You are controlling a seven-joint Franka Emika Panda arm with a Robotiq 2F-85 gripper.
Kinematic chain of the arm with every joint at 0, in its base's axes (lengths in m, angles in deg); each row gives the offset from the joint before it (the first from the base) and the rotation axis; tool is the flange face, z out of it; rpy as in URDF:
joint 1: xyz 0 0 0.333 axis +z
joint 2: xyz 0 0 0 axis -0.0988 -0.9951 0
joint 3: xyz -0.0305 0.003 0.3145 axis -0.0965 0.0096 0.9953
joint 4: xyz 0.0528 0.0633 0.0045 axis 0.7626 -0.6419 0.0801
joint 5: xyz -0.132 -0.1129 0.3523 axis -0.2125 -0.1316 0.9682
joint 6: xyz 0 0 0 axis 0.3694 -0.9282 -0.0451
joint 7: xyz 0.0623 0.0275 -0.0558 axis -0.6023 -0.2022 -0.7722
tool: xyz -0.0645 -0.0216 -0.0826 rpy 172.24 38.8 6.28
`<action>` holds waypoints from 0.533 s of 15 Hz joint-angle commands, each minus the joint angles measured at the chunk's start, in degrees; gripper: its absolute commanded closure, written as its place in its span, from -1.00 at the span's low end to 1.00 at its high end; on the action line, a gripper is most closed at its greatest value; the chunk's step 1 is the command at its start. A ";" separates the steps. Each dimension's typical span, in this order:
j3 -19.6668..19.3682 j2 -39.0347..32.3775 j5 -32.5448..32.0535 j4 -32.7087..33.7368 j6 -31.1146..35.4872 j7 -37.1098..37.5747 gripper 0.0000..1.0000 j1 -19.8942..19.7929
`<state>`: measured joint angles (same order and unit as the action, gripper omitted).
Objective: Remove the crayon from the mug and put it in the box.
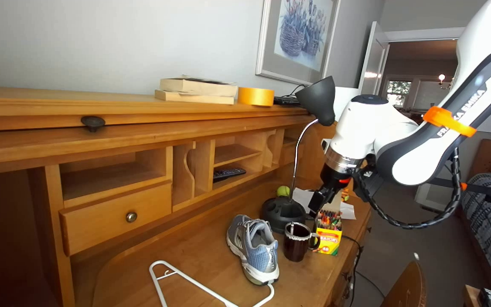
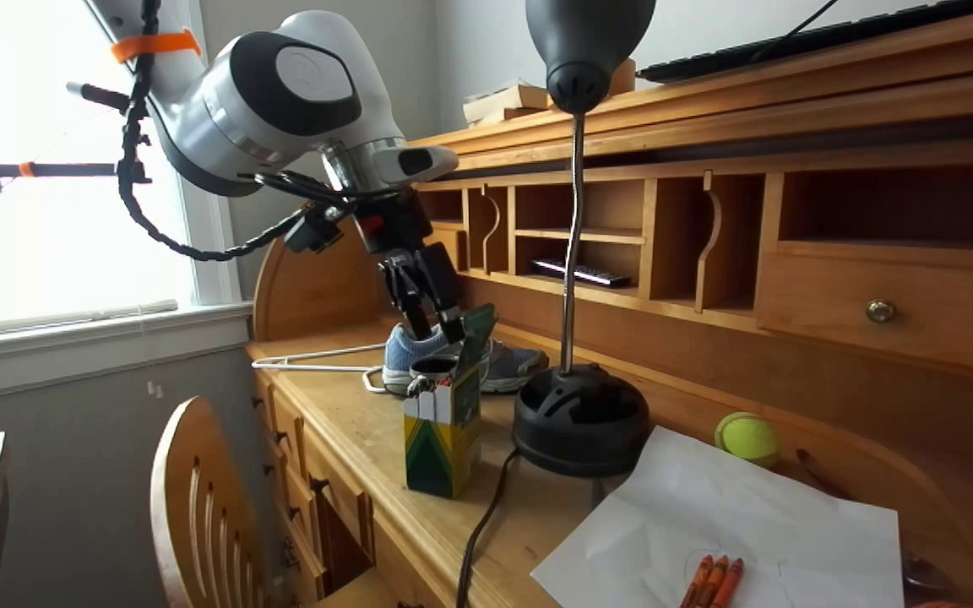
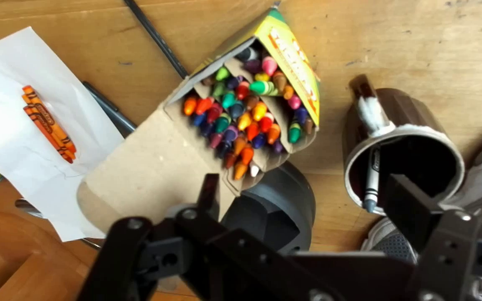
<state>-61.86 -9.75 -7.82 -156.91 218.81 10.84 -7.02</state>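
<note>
the gripper (image 3: 309, 196) hangs over the tabletop (image 1: 198, 251), fingers apart. near the front edge, the crayon (image 3: 373, 177) stands steeply in the mug (image 1: 295, 248), against the rim's back-edge side. from the gripper it lies down toward the sneaker (image 1: 257, 249), long axis across the finger spread.
</note>
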 commanded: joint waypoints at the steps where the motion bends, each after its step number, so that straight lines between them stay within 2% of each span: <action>1: 1.37 3.38 14.72 -2.64 -1.87 -8.46 -1.00 2.02; 4: 2.66 6.67 28.49 -3.21 -6.91 -16.94 -1.00 4.36; 7: 2.43 10.75 40.20 -1.32 -20.20 -29.43 -1.00 6.36; 8: 1.86 11.90 40.02 -0.65 -24.69 -30.63 -1.00 6.54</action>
<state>-58.86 -2.97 27.16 -157.83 205.10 -12.59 -1.67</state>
